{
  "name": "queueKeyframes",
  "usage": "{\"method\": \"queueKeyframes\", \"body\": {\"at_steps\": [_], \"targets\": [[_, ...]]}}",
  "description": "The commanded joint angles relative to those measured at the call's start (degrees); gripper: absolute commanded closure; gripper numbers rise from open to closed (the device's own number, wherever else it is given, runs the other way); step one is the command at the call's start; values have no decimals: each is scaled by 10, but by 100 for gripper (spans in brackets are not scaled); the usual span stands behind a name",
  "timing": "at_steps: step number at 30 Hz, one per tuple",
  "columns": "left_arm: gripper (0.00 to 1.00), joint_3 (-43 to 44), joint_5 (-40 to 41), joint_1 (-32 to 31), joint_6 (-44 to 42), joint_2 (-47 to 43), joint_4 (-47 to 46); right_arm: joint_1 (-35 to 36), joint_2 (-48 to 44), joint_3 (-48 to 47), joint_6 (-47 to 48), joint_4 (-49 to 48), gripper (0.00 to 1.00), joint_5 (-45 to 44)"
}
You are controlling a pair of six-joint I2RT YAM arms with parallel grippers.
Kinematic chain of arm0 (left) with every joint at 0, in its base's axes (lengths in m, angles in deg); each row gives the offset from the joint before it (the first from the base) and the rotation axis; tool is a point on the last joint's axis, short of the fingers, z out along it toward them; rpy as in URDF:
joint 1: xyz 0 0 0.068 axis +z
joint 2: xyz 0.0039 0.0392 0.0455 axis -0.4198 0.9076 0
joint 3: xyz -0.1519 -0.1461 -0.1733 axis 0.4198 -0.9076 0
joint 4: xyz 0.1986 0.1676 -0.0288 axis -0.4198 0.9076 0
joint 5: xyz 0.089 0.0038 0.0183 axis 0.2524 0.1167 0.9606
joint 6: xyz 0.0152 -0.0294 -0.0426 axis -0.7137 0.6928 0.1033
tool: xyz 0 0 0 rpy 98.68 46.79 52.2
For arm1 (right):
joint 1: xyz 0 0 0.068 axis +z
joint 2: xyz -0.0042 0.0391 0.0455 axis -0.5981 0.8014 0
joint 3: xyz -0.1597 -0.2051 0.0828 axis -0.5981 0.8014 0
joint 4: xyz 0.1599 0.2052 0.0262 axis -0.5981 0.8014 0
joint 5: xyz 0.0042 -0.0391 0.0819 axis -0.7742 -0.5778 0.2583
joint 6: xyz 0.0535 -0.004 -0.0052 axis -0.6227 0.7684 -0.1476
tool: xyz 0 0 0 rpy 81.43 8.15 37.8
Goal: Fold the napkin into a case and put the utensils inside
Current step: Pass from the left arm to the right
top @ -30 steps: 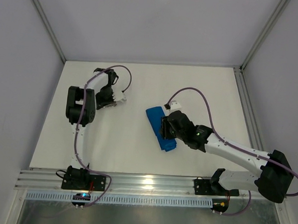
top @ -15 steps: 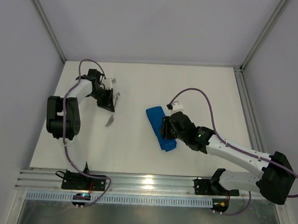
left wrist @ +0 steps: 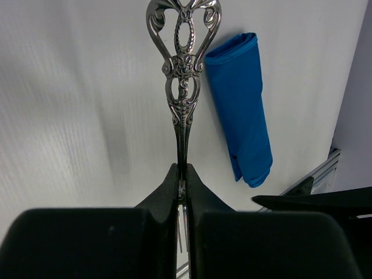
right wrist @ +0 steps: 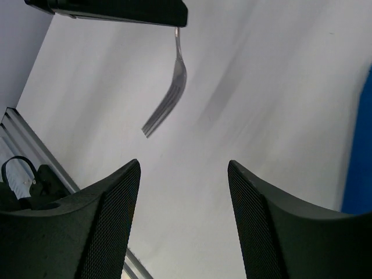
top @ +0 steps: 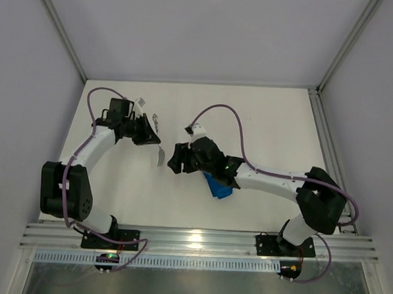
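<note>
Case [top: 219, 186] lies on counter [top: 270, 118], part under the right arm. Right pincer [top: 175, 160]: wide, empty, facing the tines of the fork [top: 160, 155]. Beyond it, left pincer [top: 152, 135] is clamped on the fork's neck, fork off the counter. Judged a handover: right should close squarely before left releases.

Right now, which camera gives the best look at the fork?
Left wrist: the fork fills the frame, its ornate handle sharp and clamped in the left gripper. Right wrist shows only its neck and tines; top external shows just a small silver sliver.
</note>
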State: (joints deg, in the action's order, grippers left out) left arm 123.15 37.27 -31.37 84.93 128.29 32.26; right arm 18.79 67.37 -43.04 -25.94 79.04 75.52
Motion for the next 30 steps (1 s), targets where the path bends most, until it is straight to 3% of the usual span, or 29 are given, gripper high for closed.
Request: {"method": "queueKeyframes", "body": {"at_steps": [1,12,19,27,30], "targets": [[100,-3,4,-1,40,-22,-38,5,71,-72,-20,-83,34,39],[100,-17,-19,-5,31,-40,-26,-7,154,-132,-10,-100,41,31],[100,-15,-23,-6,38,-39,-30,-11,231,-191,-5,-84,55,101],[100,-8,-26,-6,14,-35,-14,-21,204,-162,-32,-87,96,96],[97,-7,-39,-6,-3,-32,-2,-34,189,-147,-61,-99,96,140]]}}
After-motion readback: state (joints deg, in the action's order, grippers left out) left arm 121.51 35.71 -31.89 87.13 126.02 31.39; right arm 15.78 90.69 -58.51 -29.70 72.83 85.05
